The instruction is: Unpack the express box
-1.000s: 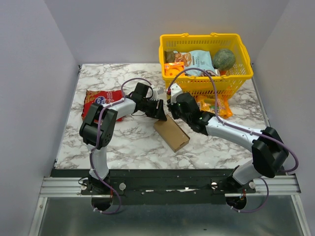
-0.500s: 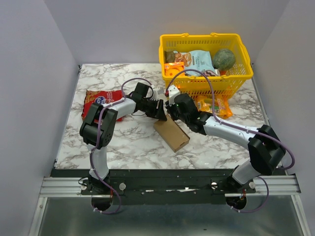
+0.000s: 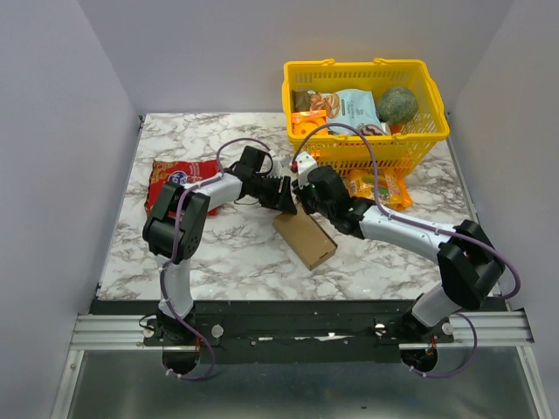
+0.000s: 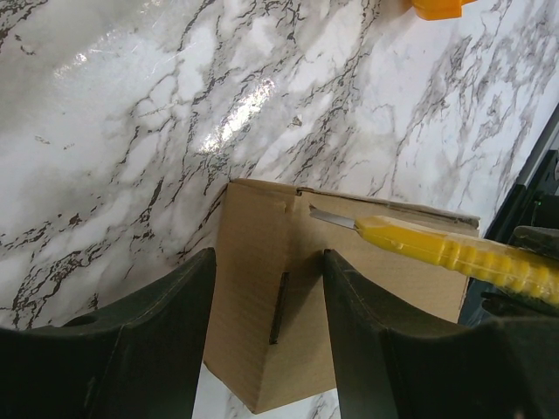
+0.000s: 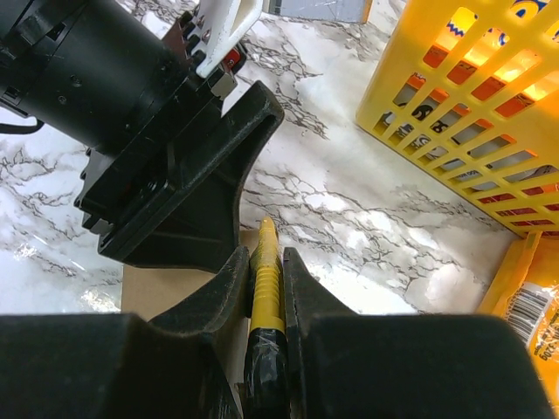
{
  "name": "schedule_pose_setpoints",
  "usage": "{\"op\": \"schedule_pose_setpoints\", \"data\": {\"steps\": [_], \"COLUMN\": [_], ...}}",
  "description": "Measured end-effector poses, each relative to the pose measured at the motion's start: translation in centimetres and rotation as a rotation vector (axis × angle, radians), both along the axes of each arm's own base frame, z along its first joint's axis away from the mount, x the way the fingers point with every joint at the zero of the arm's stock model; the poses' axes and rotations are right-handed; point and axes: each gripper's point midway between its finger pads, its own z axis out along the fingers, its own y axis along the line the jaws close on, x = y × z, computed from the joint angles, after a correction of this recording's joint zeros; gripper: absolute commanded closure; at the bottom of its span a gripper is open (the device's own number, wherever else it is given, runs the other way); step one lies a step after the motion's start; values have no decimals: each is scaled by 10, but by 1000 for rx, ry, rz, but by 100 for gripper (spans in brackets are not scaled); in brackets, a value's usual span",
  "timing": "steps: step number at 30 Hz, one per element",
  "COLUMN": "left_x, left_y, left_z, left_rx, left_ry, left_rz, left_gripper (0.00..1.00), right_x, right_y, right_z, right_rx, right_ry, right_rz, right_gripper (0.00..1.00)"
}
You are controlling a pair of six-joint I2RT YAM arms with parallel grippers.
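Top view: the small flat brown cardboard express box (image 3: 307, 238) lies shut on the white marble table (image 3: 218, 253), with the left hand (image 3: 281, 197) and right hand (image 3: 303, 201) meeting at its far end.

Left wrist: the left hand is spread astride the box end, gripping nothing. The blade of a yellow-handled utility knife (image 4: 454, 253) is at the seam.

Right wrist: the right hand is clenched on the knife.

Cutting looks barely started; opening and emptying remain.

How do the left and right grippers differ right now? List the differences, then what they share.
The left gripper stands open; the right gripper is shut. The left gripper's fingers straddle one end of the express box without a clear grip; the right gripper clamps a yellow utility knife. Shared: both are black and meet at the box's far end.
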Motion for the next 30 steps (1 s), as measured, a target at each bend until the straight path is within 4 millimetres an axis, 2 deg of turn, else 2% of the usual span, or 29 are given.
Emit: {"op": "schedule_pose_setpoints", "data": {"steps": [30], "left_x": [1], "left_y": [-2], "left_z": [-1], "left_rx": [-6], "left_ry": [9], "left_rz": [-7], "left_gripper": [41], "right_x": [3], "right_y": [-3], "right_z": [-3], "right_rx": [-54], "right_ry": [-25], "right_rz": [23], "right_gripper": [100]}}
